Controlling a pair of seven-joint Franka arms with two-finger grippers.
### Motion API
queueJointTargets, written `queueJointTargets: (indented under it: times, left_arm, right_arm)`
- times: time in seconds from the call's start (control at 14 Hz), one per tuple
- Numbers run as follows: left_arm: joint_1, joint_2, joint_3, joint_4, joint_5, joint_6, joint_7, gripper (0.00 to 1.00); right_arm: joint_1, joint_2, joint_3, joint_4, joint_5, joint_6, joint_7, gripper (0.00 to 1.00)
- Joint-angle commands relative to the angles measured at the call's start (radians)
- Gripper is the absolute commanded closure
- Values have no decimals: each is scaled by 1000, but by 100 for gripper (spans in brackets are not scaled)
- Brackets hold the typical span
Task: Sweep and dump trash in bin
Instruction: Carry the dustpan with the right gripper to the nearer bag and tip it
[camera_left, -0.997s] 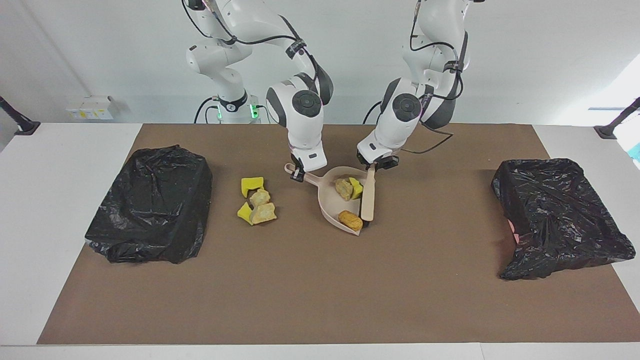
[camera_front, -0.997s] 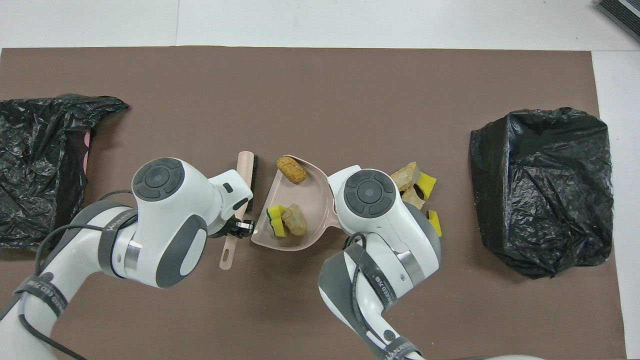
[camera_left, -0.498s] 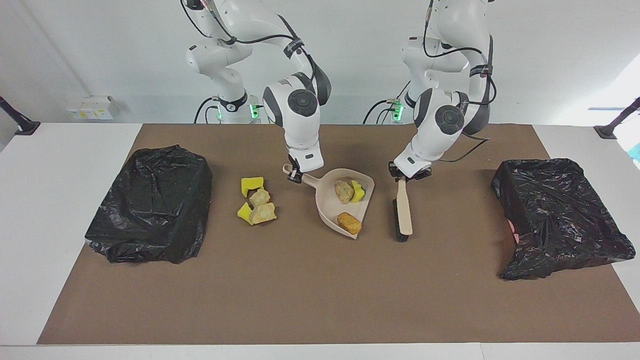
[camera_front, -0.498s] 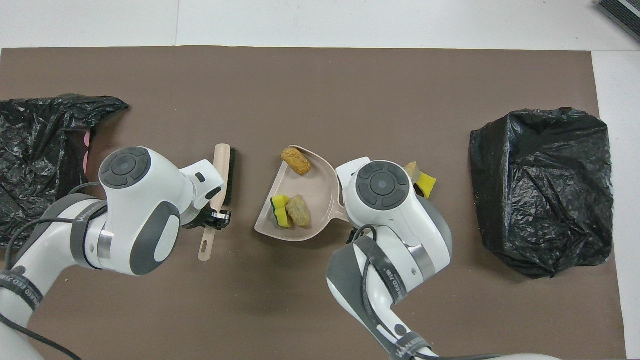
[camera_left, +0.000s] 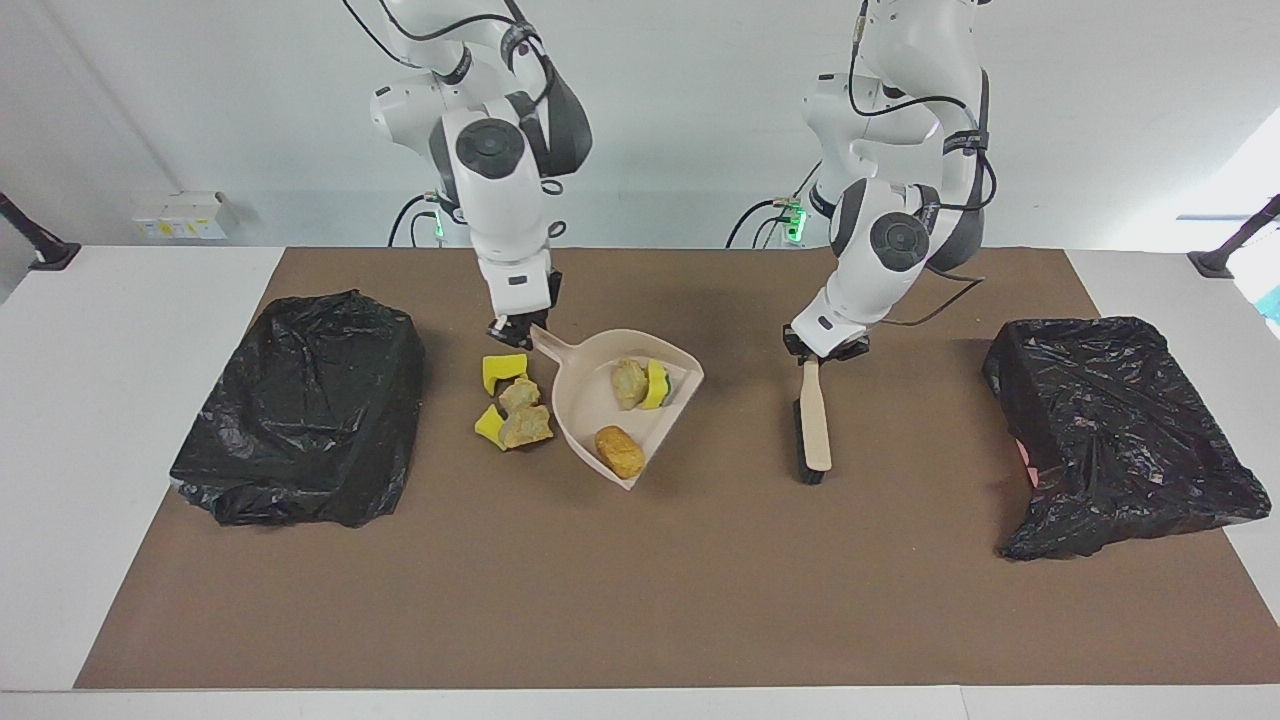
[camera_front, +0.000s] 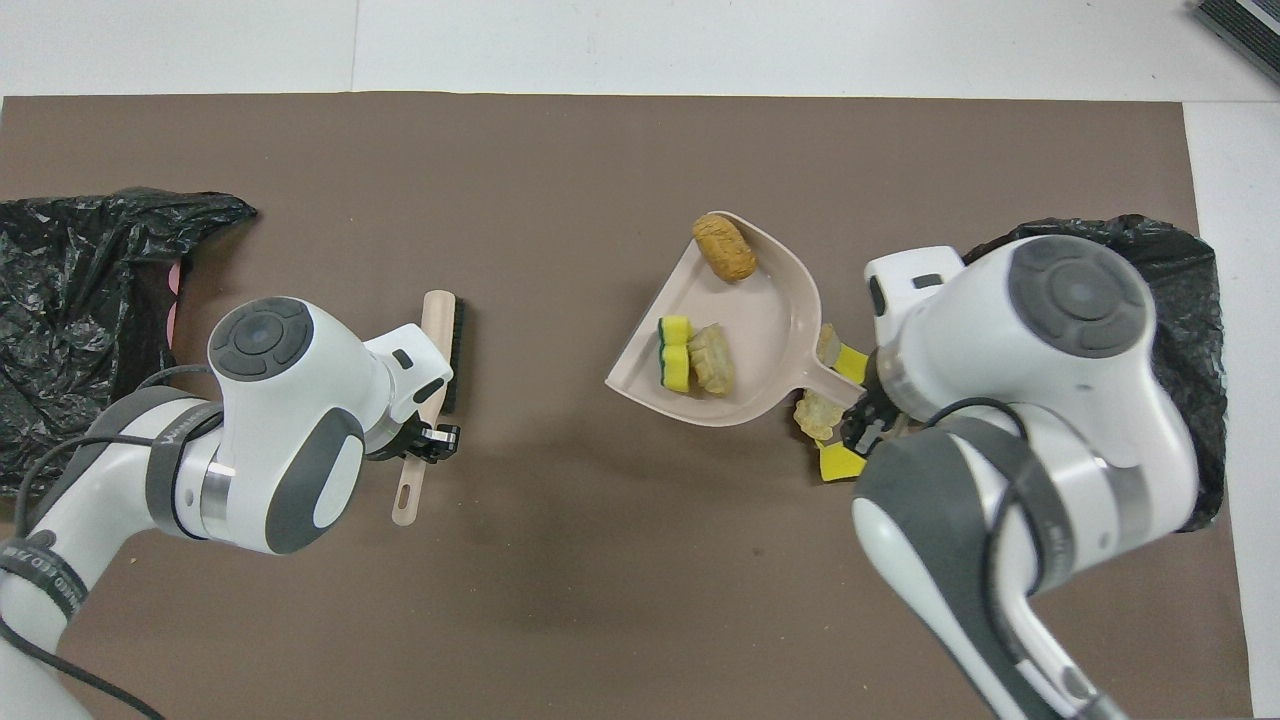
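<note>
Facing view: brown mat (camera_left: 640, 600) covering the worktop; two black bag-lined bins, one (camera_left: 300, 405) toward the right arm's end, one (camera_left: 1115, 430) toward the left arm's end. Right gripper (camera_left: 513, 332) clamped on the handle of a beige dustpan (camera_left: 590, 400), which looks raised and tilted; in the pan, a golden-brown bread chunk (camera_left: 620, 452) at the lip, a tan chunk (camera_left: 630, 384) and a yellow-and-green sponge piece (camera_left: 656, 383) deeper in. Loose trash pile (camera_left: 512, 410), yellow sponge pieces and tan chunks, lies on the mat between the pan and the nearer bin. Left gripper (camera_left: 825, 352) closed on the handle of a hand brush (camera_left: 815, 425), resting on the mat well apart from the pan. Overhead view: same dustpan (camera_front: 760, 320) with its three scraps; pile (camera_front: 830, 420) partly hidden beneath the right arm; brush (camera_front: 440, 345) beside the left gripper (camera_front: 430, 440). Handling, judged: scraps light, sponge soft and springy, bread crumbly, apt to roll off a tilted lip; best moved by brush and pan, held at the stiff handles.
</note>
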Motion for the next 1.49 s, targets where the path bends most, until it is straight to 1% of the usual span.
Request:
queueJointTargets:
  times: [0.0,0.07,0.21,0.36,0.43,0.57,0.71,0.85,0.93,1.07,1.14,1.28,1.35,1.42]
  left_arm:
    - [-76,-40,1,-42,20,-15,-129,100]
    - [-111,-54,1,-57,20,-15,-187,100]
    - [-181,-80,1,-92,20,-14,-291,100]
    - [-249,-104,-2,-117,20,-8,-402,100]
    - [-289,-121,-4,-134,20,5,-466,100]
    - [-375,-160,-4,-178,20,25,-569,100]
    - [-421,-204,-7,-250,18,84,-643,100]
    - [-459,-259,-7,-338,17,152,-661,100]
    - [-462,-272,-8,-364,13,169,-661,100]
    - [-464,-282,-8,-373,6,174,-661,100]
    - [-462,-278,-8,-370,6,173,-658,91]
    - [-452,-269,-5,-355,6,166,-635,42]
    - [-449,-253,-2,-340,6,161,-637,2]
    - [-439,-240,2,-312,6,157,-631,0]
  right_arm:
    - [-148,-87,5,-9,4,-104,-146,100]
    - [-205,-101,5,-9,1,-132,-210,100]
    - [-350,-115,4,-9,-8,-187,-368,100]
    - [-496,-123,4,-11,-31,-183,-555,100]
    - [-553,-123,4,-11,-69,-176,-626,100]
    - [-636,-129,4,-13,-193,-153,-688,100]
    - [-699,-130,4,-13,-272,-108,-747,100]
    - [-733,-132,4,-13,-328,-84,-780,100]
    - [-736,-133,4,-16,-373,-80,-791,100]
    - [-724,-135,7,-26,-497,-50,-820,100]
    - [-721,-135,7,-28,-534,-30,-827,100]
    - [-719,-133,10,-29,-592,-5,-835,100]
    - [-718,-133,14,-29,-611,-4,-858,100]
    - [-704,-132,16,-31,-625,-5,-887,100]
